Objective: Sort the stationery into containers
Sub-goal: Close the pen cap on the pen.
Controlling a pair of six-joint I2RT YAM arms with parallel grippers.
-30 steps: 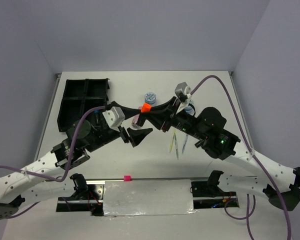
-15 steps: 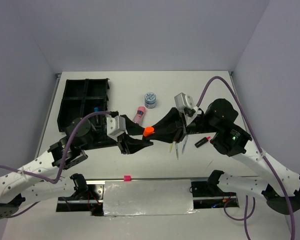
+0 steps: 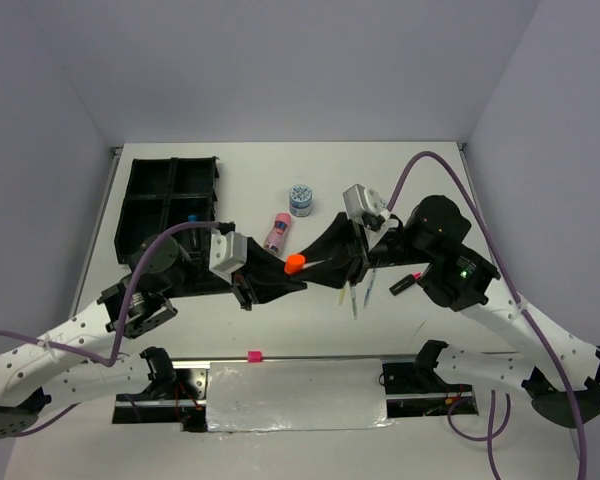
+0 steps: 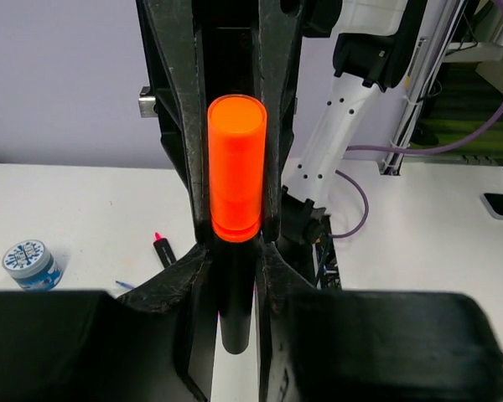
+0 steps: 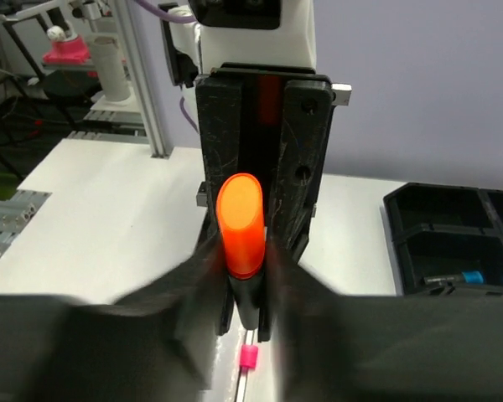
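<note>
left pincer (image 4: 235, 322) closed, gripping marker (image 3: 294, 264) (orange cap (image 4: 235, 167))

Worktop (image 3: 435, 180): plain white.
Organiser tray (image 3: 132, 200), far left corner: solid black, dividers included. The blue-capped marker (image 3: 193, 216) inside it has a bright blue cap.
Orange-capped marker (image 3: 294, 264): neon orange cap and black barrel (the cap throws a reddish tint onto the dark fingers in both wrist views).
Left gripper (image 3: 290, 276) and right gripper (image 3: 308, 262): black fingers, with white housings behind them. The arms are white and the cables purple.
Tub (image 3: 300, 198): blue wall and a white lid with a blue speckled print.
Tube (image 3: 276, 232): pink.
Yellow-green pen (image 3: 344, 296) and grey-blue pen (image 3: 369, 285): thin, single-coloured.
Red-capped marker (image 3: 405, 283): black barrel and pinkish-red cap.
Small square (image 3: 253, 355), near edge: neon pink.
</note>
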